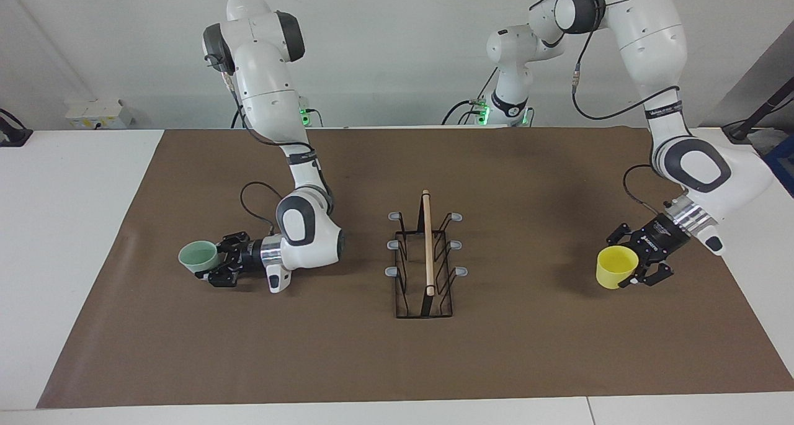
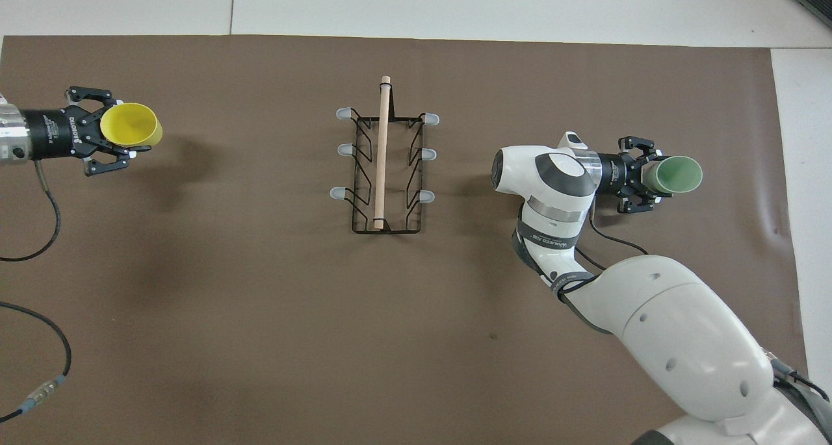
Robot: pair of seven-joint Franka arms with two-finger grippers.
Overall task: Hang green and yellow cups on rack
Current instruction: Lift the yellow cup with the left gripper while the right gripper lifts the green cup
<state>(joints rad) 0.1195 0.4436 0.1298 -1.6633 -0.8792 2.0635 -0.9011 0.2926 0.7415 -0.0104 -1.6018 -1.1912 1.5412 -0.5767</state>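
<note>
The rack (image 1: 428,245) stands in the middle of the brown mat, its wooden rod along the top and grey-tipped prongs on both sides; it also shows in the overhead view (image 2: 382,152). My right gripper (image 1: 214,260) is shut on the base of the mint green cup (image 1: 197,256), held nearly upright low over the mat toward the right arm's end, its mouth pointing up. In the overhead view the right gripper (image 2: 643,182) and green cup (image 2: 679,175) match this. My left gripper (image 1: 636,267) is shut on the yellow cup (image 1: 616,267), raised over the left arm's end; the overhead view shows that gripper (image 2: 120,133) and cup (image 2: 133,125).
The brown mat (image 1: 527,350) covers most of the white table (image 1: 62,226). Black cables (image 2: 39,237) hang from the left arm.
</note>
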